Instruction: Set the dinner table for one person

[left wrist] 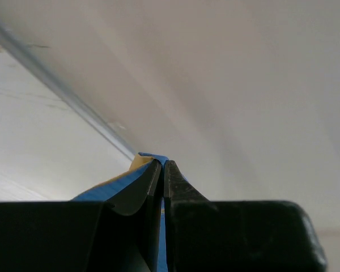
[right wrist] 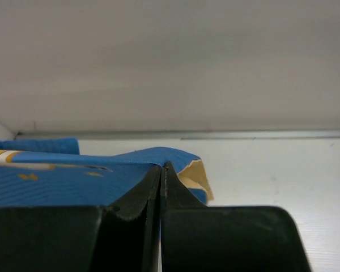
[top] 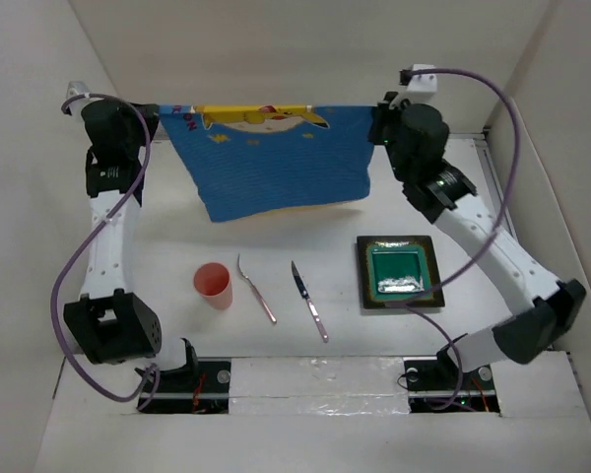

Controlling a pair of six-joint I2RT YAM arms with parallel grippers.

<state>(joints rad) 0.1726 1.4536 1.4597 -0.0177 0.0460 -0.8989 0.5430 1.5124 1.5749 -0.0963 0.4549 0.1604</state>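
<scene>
The blue placemat (top: 276, 158) with a yellow cartoon print hangs stretched above the far part of the white dinner table (top: 158, 246). My left gripper (top: 158, 116) is shut on its far left corner (left wrist: 150, 158). My right gripper (top: 377, 123) is shut on its far right corner (right wrist: 175, 156). On the table in front lie a pink cup (top: 213, 285), a fork (top: 256, 288), a knife (top: 309, 301) and a square dark plate (top: 399, 273) with a green middle.
White walls stand close on the left, the back and the right. Purple cables loop out beside both arms. The arm bases and a taped strip (top: 315, 379) run along the near edge.
</scene>
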